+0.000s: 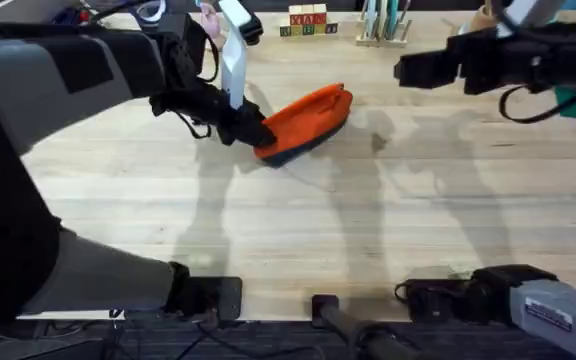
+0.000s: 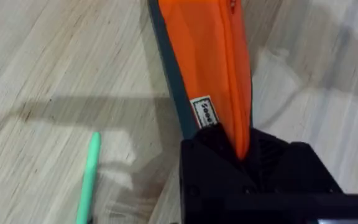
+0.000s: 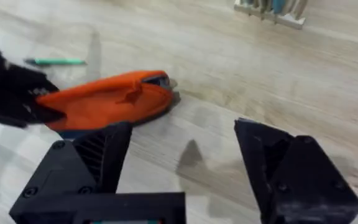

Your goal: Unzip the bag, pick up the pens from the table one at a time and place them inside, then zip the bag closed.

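Left end effector (image 2: 244,158) clamped on one end of the soft orange zippered pouch (image 1: 308,118) on the light wooden worktop (image 1: 298,220), right end effector (image 3: 182,158) spread empty nearby, thin green pen (image 2: 87,182) beside; zip pull may escape if fabric slackens.

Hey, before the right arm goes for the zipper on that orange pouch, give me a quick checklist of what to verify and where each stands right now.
1. Left claw clamped on the near end of the pouch: ok.
2. Right claw open, nothing in it: ok.
3. Right claw at the zipper: not ok; it hangs apart from the pouch.
4. Zipper pull visible on top of the pouch: ok.
5. Zipper already open: cannot tell, though it looks closed along the left wrist view.
6. Green pen lying on the table, beside the pouch: ok.
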Tool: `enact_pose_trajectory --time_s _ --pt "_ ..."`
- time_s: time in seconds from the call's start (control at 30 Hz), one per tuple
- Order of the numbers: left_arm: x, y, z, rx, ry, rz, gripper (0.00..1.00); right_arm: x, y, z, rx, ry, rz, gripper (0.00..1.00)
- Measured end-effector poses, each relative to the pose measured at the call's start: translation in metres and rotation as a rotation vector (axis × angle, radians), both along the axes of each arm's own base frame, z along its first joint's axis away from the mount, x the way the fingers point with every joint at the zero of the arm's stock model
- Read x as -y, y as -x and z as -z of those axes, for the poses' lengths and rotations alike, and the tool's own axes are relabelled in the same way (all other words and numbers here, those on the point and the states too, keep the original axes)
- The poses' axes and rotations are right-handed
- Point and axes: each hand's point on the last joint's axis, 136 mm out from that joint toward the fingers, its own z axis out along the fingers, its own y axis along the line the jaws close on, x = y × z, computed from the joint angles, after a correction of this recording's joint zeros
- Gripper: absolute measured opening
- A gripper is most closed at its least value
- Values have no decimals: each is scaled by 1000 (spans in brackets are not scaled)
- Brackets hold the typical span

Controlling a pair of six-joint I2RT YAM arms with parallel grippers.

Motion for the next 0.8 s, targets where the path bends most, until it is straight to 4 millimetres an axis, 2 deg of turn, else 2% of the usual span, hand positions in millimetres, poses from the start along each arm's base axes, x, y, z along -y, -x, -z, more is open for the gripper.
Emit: enact_pose_trajectory --time_s 0.13,0.33,0.8 --pt "0 0 0 -1 0 0 43 -16 0 11 -10 -3 -134 996" --pt "0 0 0 -1 0 0 43 -40 9 8 13 -73 -307 996" --pt "0 0 0 0 0 0 43 -48 10 0 53 -96 -366 996"
